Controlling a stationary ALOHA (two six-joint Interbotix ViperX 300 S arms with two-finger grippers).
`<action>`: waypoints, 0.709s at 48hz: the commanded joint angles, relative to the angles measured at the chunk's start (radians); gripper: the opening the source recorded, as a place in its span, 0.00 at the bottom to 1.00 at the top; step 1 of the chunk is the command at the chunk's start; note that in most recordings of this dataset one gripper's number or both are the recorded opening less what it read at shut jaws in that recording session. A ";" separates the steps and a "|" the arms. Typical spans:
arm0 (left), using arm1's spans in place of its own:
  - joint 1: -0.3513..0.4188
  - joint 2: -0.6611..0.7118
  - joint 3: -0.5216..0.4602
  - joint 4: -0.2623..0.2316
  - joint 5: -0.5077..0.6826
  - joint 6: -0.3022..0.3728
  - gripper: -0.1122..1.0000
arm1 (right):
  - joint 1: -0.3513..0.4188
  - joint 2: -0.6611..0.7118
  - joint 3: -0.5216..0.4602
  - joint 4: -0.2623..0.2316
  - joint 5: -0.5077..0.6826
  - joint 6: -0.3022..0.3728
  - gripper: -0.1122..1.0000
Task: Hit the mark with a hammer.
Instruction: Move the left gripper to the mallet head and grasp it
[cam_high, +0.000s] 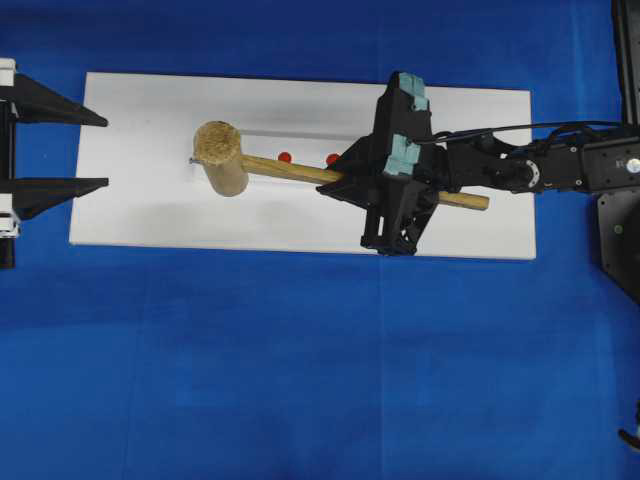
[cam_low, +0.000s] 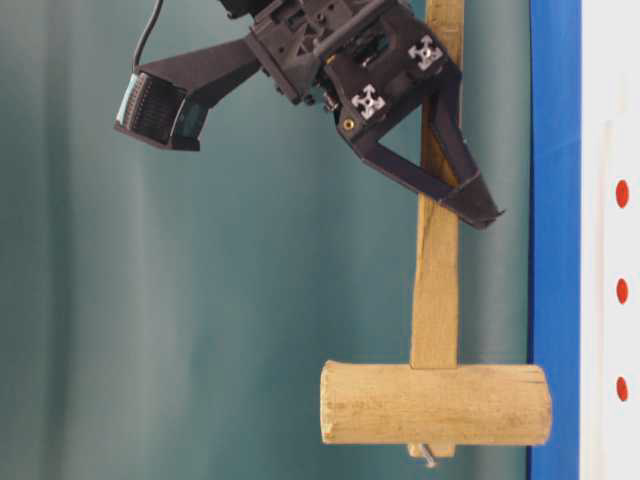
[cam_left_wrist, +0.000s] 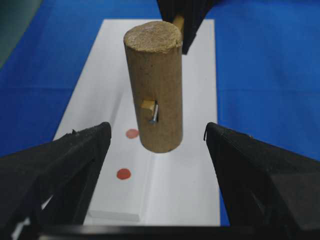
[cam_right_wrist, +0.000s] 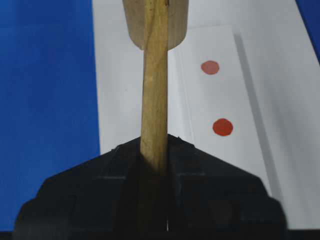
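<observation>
Only our side view shows the hammer (cam_low: 435, 400) lifted off the board (cam_high: 300, 225); our right gripper (cam_high: 352, 180) clamps its handle, left gripper (cam_high: 105, 152) agape.

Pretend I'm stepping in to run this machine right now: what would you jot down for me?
Right gripper: shut on the hammer, gripping mid-handle.
Left gripper: open, empty, at the board's end.
Hammer: lifted off the board, head hanging clear in the table-level view.
Marks: three red dots on a raised white strip, beside the handle; the head covers one from above.
Done: hammer picked up.
Left: swing the head down onto a mark. No sign of a strike.
</observation>
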 joint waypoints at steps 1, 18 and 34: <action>0.003 0.009 -0.009 -0.002 -0.006 0.000 0.77 | 0.002 -0.012 -0.029 -0.006 -0.003 -0.005 0.12; 0.003 0.121 -0.008 -0.002 -0.181 -0.002 0.79 | 0.003 -0.012 -0.032 -0.012 -0.008 -0.005 0.12; 0.003 0.416 -0.098 -0.002 -0.373 -0.081 0.92 | 0.003 -0.012 -0.035 -0.021 -0.008 -0.005 0.12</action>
